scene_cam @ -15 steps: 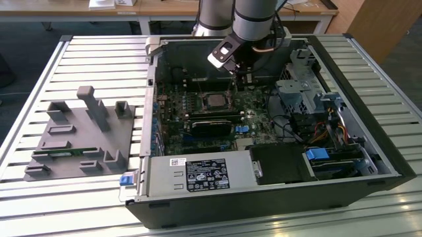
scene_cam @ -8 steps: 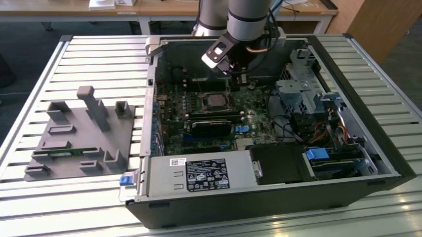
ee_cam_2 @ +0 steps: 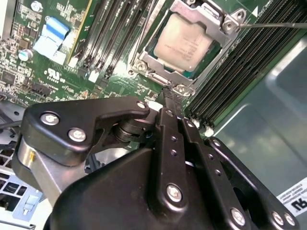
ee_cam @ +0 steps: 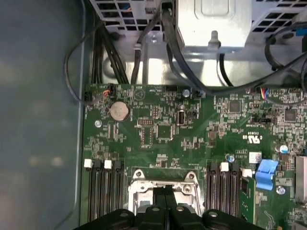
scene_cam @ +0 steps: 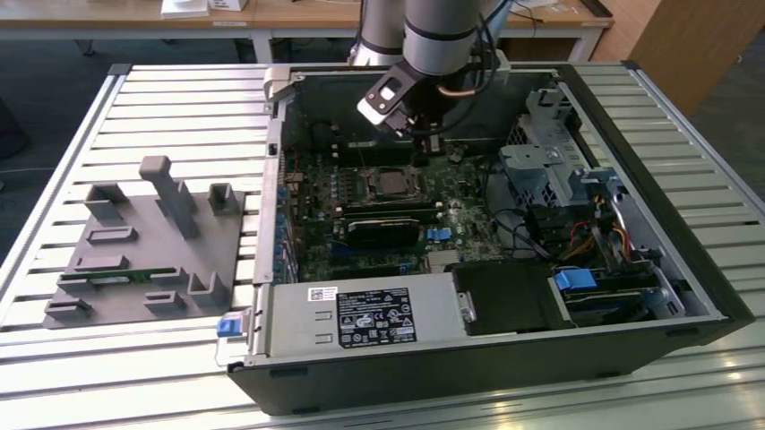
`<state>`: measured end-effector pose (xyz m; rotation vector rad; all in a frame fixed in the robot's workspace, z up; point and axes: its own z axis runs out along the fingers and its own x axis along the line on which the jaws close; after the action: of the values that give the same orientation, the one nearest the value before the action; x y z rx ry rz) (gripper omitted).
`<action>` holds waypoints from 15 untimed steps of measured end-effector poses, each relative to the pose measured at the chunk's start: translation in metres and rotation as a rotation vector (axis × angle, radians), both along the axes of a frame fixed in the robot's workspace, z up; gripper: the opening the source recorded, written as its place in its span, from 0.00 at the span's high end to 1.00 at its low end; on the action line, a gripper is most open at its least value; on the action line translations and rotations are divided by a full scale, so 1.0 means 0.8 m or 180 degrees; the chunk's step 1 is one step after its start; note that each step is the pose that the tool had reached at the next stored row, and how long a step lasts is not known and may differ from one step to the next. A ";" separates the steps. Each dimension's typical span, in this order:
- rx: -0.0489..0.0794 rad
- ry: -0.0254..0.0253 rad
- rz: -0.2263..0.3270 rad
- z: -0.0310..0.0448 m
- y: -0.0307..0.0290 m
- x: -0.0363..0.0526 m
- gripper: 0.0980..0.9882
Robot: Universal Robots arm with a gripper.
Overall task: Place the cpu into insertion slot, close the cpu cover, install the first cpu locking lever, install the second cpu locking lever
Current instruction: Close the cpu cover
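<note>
The cpu [ee_cam_2: 184, 45], a dull silver square, lies in the insertion slot [scene_cam: 389, 184] on the green board. The cpu cover [ee_cam_2: 226, 25], a silver frame, lies down around the chip, whose top shows through its window. A thin metal lever rod [ee_cam_2: 276, 25] runs out sideways from one corner of the socket. In both wrist views my gripper [ee_cam_2: 171, 93] is shut, with its black fingertips together just beside the edge of the socket frame [ee_cam: 139, 189] and nothing seen between them. In the exterior view the gripper [scene_cam: 421, 152] hangs inside the open case, just behind the socket.
Long black memory slots [ee_cam_2: 120, 28] flank the socket on both sides. A black card [scene_cam: 382, 228] lies in front of it, a drive cage [scene_cam: 538, 170] with cables to the exterior view's right. The power supply [scene_cam: 358, 318] fills the near corner. A grey fixture [scene_cam: 143, 242] stands outside the case.
</note>
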<state>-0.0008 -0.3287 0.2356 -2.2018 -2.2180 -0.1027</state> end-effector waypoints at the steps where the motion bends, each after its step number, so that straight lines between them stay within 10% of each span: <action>1: 0.0000 0.0000 0.0000 -0.0007 0.0000 -0.001 0.99; 15: 0.0004 0.0000 0.0003 -0.0133 -0.0042 -0.007 0.99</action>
<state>-0.0061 -0.3320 0.2250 -2.1999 -2.2184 -0.1041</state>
